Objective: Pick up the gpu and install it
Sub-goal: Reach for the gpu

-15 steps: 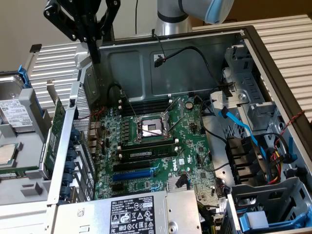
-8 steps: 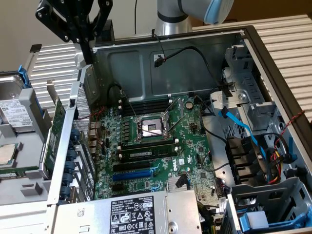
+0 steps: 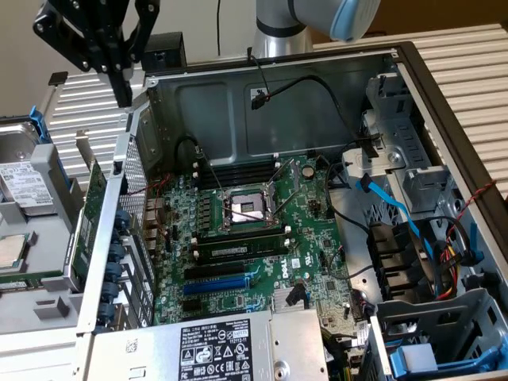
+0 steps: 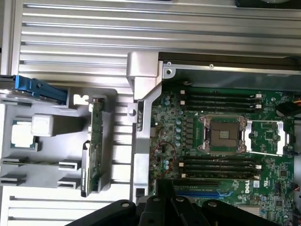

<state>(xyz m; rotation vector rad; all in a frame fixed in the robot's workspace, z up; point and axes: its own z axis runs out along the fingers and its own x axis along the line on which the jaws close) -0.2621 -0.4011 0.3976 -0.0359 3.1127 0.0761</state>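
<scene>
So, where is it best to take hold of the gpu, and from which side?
Probably its upper long edge, from straight above: the gpu stands on edge in the gray holder, so only that edge is free. Jaws one on each flat face.

The exterior view looks steeply down from close into the case [image 3: 238,111], arm [image 3: 275,28] at twelve o'clock; the wrist view faces straight down, sharing the motherboard [image 4: 268,160].

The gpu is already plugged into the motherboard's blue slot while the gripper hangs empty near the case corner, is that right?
Not quite. The gpu isn't in the blue slot; the wrist view shows it standing on edge in the grey holder outside the case. The gripper does hang empty near the case corner.
</scene>
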